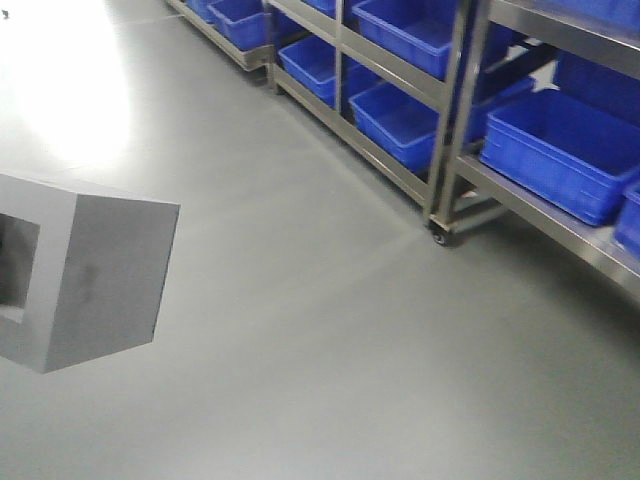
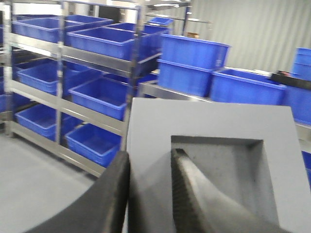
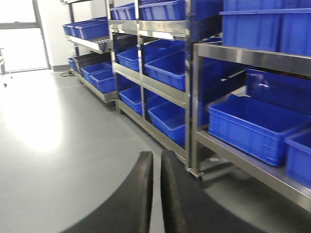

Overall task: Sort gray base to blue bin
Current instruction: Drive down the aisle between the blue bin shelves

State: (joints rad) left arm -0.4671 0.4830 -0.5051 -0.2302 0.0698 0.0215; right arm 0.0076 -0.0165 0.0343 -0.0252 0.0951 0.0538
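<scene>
Front view: you see the gray base (image 1: pixel 85 275) at the left edge of frame, tilted. Its recessed face is turned left and partly cut off, and what holds it is out of frame. The gray floor (image 1: pixel 300 350) lies below it, w/ a bright glare patch far left. Steel racks (image 1: pixel 447 150) run along the right from far to near, loaded w/ blue crates (image 1: pixel 385 135). The nearest blue bin (image 1: pixel 545 175) sits on a low shelf at right, well apart from the base. A caster (image 1: pixel 438 237) shows under the rack post.

Left wrist view: your left gripper (image 2: pixel 150 154) is clamped on the base. One black finger (image 2: pixel 109 194) lies against the outer left side and the other is down inside the square recess, w/ the wall pinched btwn them. The recess faces the cam. Behind the base are more racks on the left, stacked crates (image 2: pixel 194 60) far centre & right, and a ribbed wall (image 2: pixel 252 24) beyond.

Right wrist view: your right gripper (image 3: pixel 156 154) is closed on nothing. Its two black fingers nearly meet, w/ only a thin slit btwn them, and the floor is behind. Racks of blue crates line the right side, and a bright opening (image 3: pixel 19 43) sits far left.
</scene>
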